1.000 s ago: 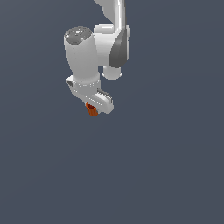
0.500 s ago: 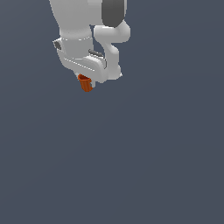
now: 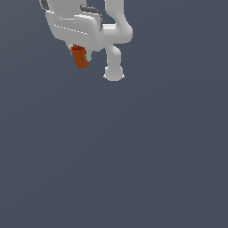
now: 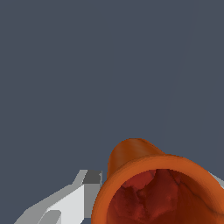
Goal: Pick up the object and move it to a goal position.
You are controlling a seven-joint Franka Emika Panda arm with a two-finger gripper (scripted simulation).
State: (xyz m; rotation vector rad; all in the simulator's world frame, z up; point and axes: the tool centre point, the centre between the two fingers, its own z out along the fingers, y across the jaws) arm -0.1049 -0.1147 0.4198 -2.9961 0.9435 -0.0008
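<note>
Cup: small orange-red tapered cup with a rimmed mouth point(image 3: 80, 56) point(image 4: 157, 188), hanging high over the grey floor.
Contents: reddish inside, unclear.
Fingers: white fingers point(image 4: 72, 199) grasping the cup.
Writing: none legible.

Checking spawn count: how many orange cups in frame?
1. The orange cup hangs in the hand, high in the exterior view; the wrist view shows the same cup. No others visible.
</note>
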